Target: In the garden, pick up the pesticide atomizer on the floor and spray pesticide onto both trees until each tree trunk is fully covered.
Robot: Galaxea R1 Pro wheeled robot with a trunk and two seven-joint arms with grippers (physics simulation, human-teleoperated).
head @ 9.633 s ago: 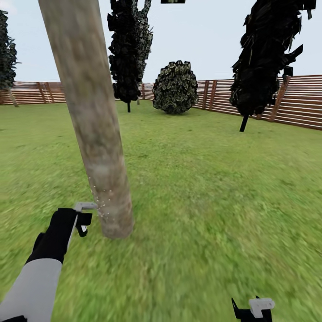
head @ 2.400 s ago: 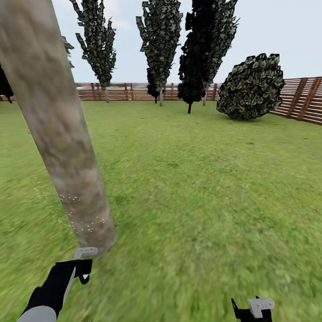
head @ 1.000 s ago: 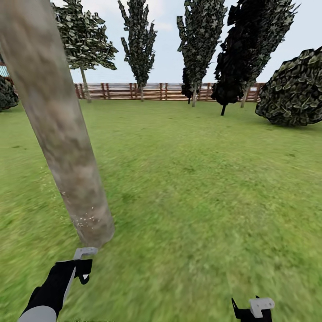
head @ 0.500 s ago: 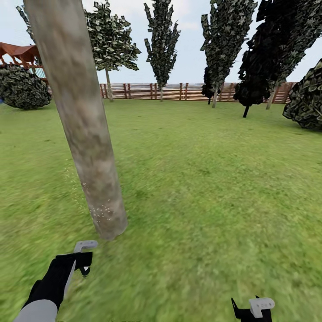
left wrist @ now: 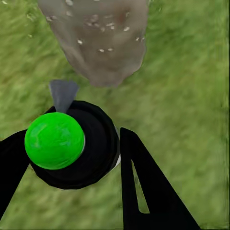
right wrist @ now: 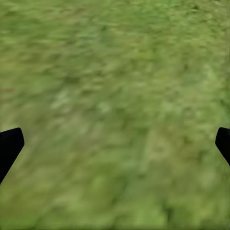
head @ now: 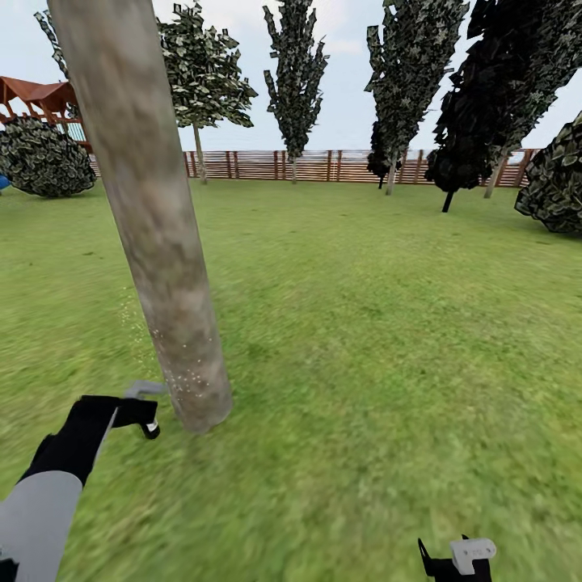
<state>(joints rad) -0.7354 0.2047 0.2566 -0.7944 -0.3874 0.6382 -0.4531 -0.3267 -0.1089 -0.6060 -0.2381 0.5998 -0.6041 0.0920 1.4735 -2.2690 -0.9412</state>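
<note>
Lifted since the earlier frame, the left gripper (head: pixel 137 408) clasped the pesticide atomizer (left wrist: pixel 72 143) beside the tree trunk (head: pixel 153 218) — speckles low; spraying higher seemed wise. Right gripper (right wrist: pixel 115 143) gaped.

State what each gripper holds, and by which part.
The left gripper is shut on the pesticide atomizer, its fingers clamping the round dark body below the green top. The right gripper is open, holding nothing.

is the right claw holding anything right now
No, the right claw is open, its two fingertips far apart at the view's edges over bare grass.
</note>
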